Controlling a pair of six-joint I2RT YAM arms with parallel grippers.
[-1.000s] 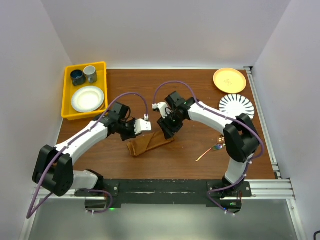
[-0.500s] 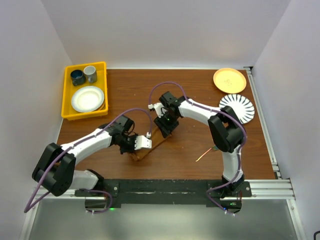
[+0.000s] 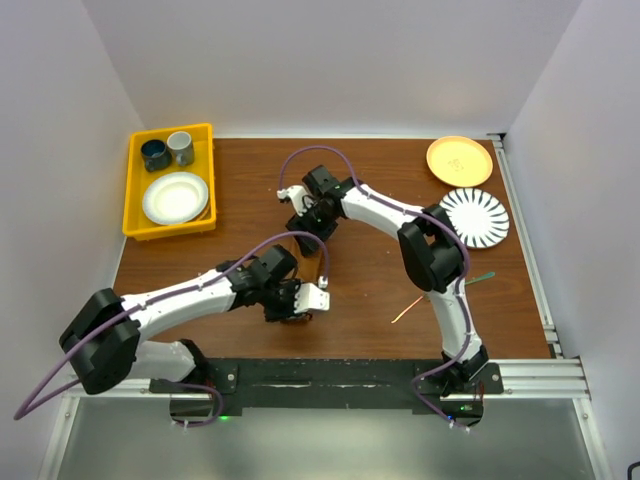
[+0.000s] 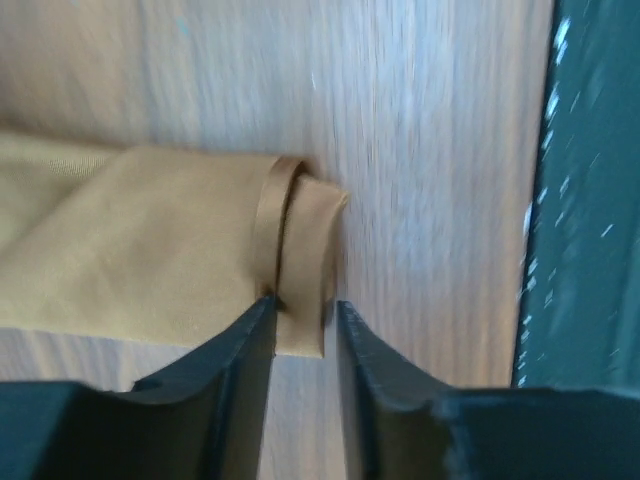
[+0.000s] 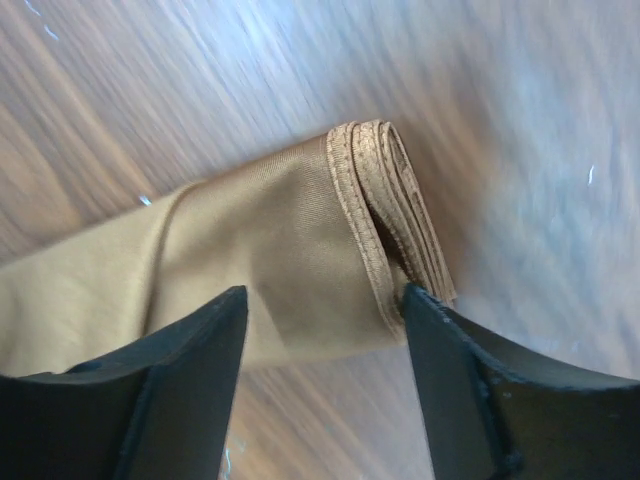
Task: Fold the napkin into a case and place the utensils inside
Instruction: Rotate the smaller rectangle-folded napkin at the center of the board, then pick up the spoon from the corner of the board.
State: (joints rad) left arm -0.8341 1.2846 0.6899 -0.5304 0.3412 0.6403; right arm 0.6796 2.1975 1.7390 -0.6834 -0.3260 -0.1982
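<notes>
The rust-brown napkin (image 4: 150, 240) lies on the wooden table as a narrow folded strip. Its rolled end (image 4: 300, 250) sits between the tips of my left gripper (image 4: 305, 312), which stands slightly open, with a sliver of gap at the right finger. The strip's other end, with stacked hemmed layers (image 5: 385, 210), lies between the wide-open jaws of my right gripper (image 5: 325, 300). In the top view the cloth is hard to make out under the left gripper (image 3: 300, 303) and the right gripper (image 3: 303, 222). The utensils lie at the right: a copper one (image 3: 407, 310) and a green handle (image 3: 483, 276).
A yellow bin (image 3: 135, 190) at the far left holds two cups and a white plate. An orange plate (image 3: 459, 160) and a striped white plate (image 3: 473, 215) sit at the far right. The black base rail (image 4: 590, 200) runs close beside the napkin's near end.
The left gripper slid right and toward the near edge, and the right gripper went left and farther away. Both jaws have widened. The napkin, plain in the top view before, is now covered.
</notes>
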